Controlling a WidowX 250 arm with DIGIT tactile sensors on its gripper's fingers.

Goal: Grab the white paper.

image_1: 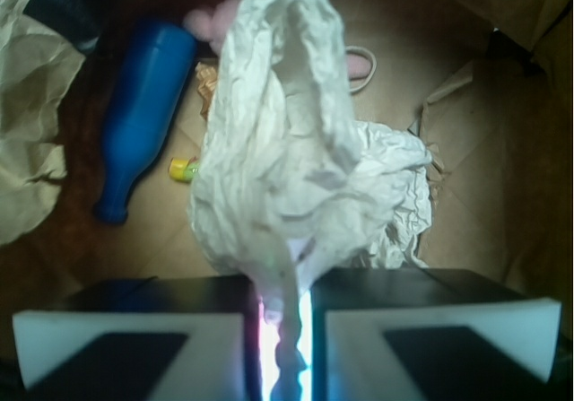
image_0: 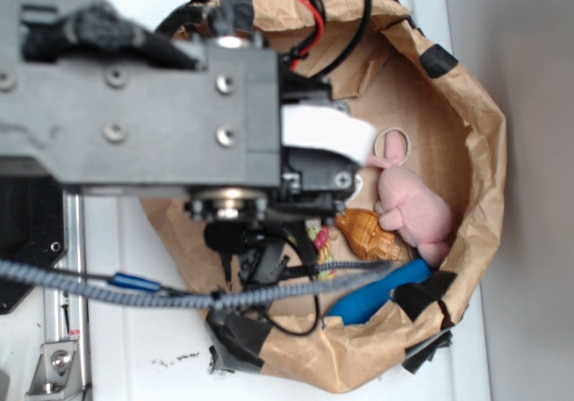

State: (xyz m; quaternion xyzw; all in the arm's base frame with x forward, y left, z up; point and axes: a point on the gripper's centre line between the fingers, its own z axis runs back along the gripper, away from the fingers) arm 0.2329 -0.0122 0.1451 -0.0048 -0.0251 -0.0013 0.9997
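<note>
Above the brown paper bag [image_0: 475,132], the gripper [image_1: 285,329] is pinching the white paper [image_1: 287,150] between nearly closed jaws, the crumpled wad hanging up off the bag's floor, where a blue bottle [image_1: 143,114] and pink plush toy [image_0: 408,208] are lying.

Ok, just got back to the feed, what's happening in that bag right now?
The gripper has closed on the white paper, pinching a twisted edge of the wad between its pads, as the wrist view shows. The arm is reaching into the brown paper bag. On the bag's floor lie a blue bottle, a pink plush toy, a small white ring and a brown toy, none being touched.
</note>
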